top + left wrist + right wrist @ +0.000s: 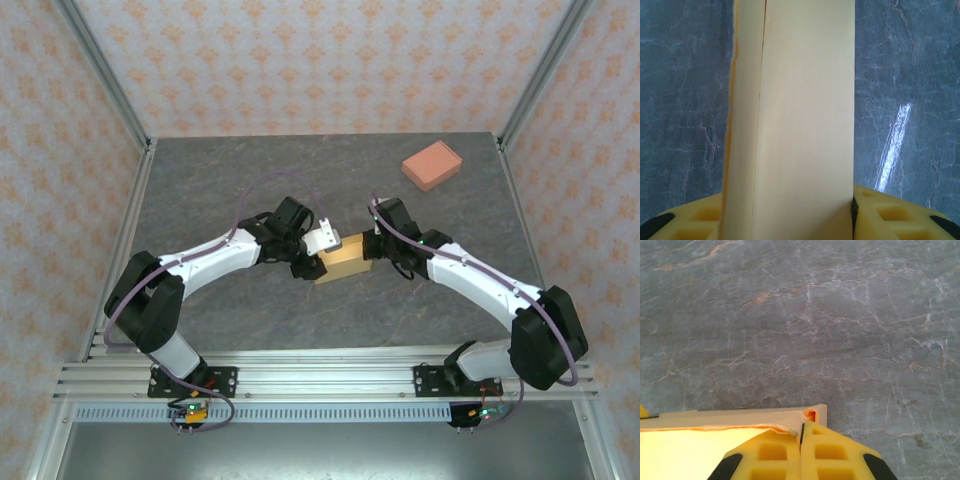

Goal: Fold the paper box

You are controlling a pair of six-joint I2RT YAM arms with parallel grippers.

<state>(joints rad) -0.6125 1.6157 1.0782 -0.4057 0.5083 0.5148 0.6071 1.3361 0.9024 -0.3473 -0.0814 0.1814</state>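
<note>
The tan paper box [342, 258] sits at the middle of the table between both arms. My left gripper [318, 250] comes at it from the left. In the left wrist view a cream panel of the box [800, 120] stands upright between the yellow fingers [890, 215], which press on both its sides. My right gripper [370, 245] meets the box from the right. In the right wrist view its two yellow fingers [830, 450] are pinched together on the thin wall at the box's corner [815, 414], with the gripper [801, 435] shut there.
A salmon-pink block [431, 165] lies at the back right of the grey stone-patterned table [250, 180]. Aluminium posts [105, 75] and patterned walls bound the table on three sides.
</note>
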